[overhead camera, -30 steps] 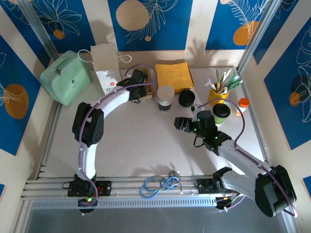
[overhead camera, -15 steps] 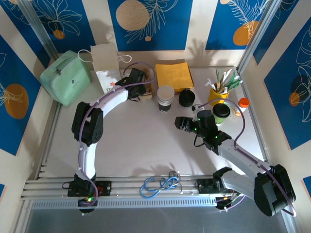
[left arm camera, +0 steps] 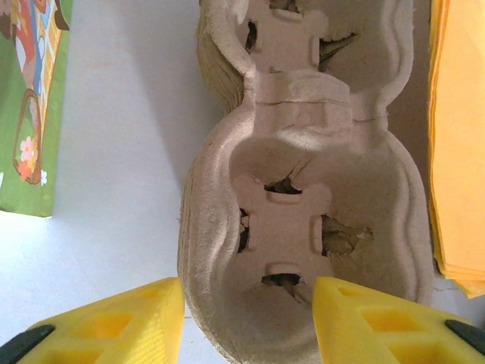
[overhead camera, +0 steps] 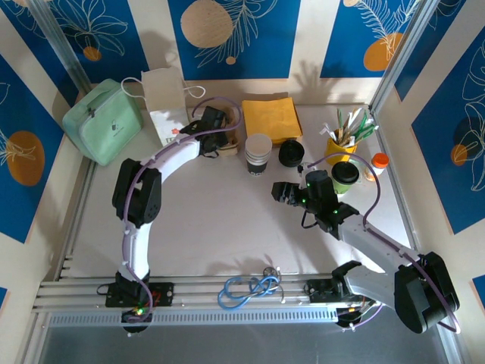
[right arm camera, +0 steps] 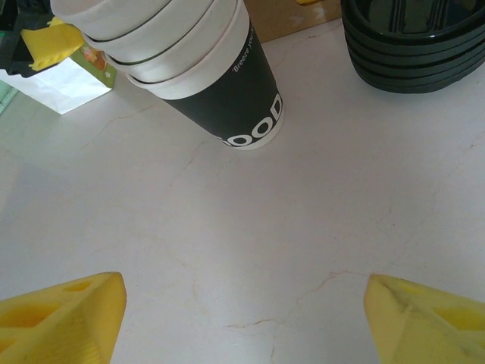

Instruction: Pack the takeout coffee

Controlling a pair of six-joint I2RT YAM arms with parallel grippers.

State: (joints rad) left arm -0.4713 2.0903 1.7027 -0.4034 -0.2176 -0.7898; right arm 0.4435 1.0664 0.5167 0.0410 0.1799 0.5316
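Pulp cup carrier [left arm camera: 295, 189] lies flat on counter [overhead camera: 212, 227] at the back, btwn paper bag [overhead camera: 165, 102] and yellow napkins [left arm camera: 455, 136], just beside both. Left pincer [left arm camera: 248, 307] sits at its near end, jaws partway apart w/ carrier's rim and one well between them; can't tell if it's clamped. Stack of cups [right arm camera: 204, 68] stands upright nearby, black lids [right arm camera: 417, 45] next to it. Right pincer [right arm camera: 242, 303] is spread wide over bare counter, holding nothing, cups just ahead of it
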